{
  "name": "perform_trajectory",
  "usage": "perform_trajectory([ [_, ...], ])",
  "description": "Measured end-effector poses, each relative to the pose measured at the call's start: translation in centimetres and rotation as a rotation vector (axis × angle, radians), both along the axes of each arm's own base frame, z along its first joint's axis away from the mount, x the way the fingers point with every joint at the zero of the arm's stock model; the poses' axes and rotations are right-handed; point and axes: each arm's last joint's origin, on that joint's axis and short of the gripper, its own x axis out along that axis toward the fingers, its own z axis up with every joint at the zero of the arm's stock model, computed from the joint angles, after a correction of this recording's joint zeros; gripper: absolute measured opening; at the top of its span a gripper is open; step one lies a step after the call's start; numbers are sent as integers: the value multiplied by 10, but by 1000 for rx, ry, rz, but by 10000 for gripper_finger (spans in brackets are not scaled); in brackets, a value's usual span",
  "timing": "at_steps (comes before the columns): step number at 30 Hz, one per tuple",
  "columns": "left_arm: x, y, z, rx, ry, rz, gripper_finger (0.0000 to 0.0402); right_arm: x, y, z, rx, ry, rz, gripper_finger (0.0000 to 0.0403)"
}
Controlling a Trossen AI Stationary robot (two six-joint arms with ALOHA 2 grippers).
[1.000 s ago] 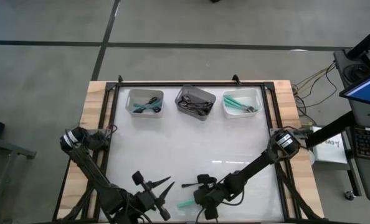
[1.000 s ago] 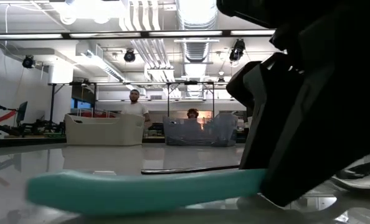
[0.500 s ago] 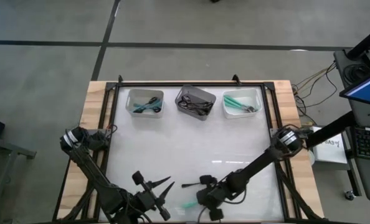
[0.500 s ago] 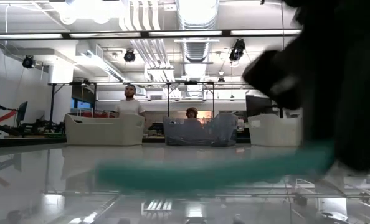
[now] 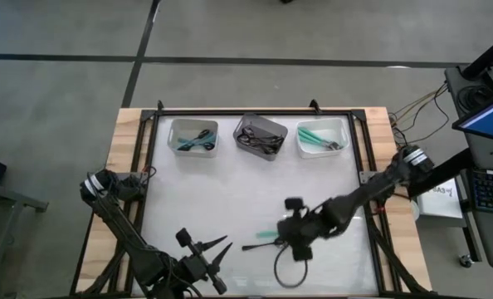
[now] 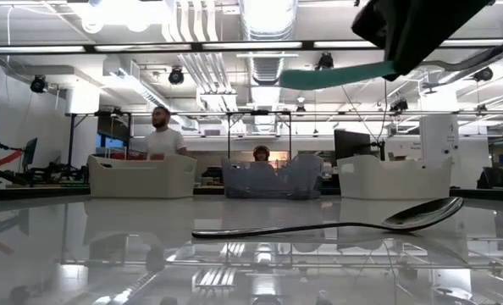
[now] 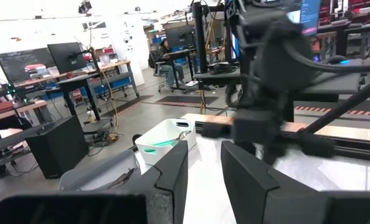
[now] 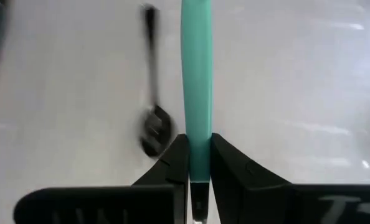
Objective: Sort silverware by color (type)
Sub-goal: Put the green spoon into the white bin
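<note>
The right gripper (image 8: pixel 197 163) pinches a teal-handled spoon (image 8: pixel 196 74) above the table — a black spoon (image 6: pixel 328 225) lies below. The grip looks thin, so I'd carry it level toward the right bin (image 5: pixel 321 138) holding teal pieces. The left gripper (image 5: pixel 216 253) waits near the front edge, fingers spread.

Bright, even light falls from ceiling strip lamps (image 6: pixel 260 44), and the glossy white table (image 6: pixel 107 246) mirrors them in pale streaks. The right gripper (image 8: pixel 197 163) stays sharp around its teal spoon (image 8: pixel 196 74), while the black spoon (image 8: pixel 152 118) below smears with motion. In the left wrist view the dark arm (image 7: pixel 272 68) is soft and blurred, the room behind it fairly clear.
</note>
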Motion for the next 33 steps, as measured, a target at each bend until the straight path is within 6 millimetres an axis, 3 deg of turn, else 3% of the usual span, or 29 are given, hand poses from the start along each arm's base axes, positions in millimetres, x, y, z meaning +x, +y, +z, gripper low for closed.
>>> perform_trajectory([
  [5, 0, 0, 0, 48, 37, 0, 80, -23, -48, 22, -56, 77, -106, 29],
  [13, 0, 0, 0, 57, 53, -8, 80, -66, -139, 29, -83, 101, -349, 34],
  [19, 1, 0, 0, 101, 83, -2, 80, -98, -207, 18, -135, 69, -617, 35],
  [25, 1, 1, 0, 143, 113, 4, 80, -121, -264, -10, -138, 23, -911, 31],
  [33, 2, 2, 0, 145, 115, 8, 80, -133, -303, -33, -145, 44, -1074, 47],
])
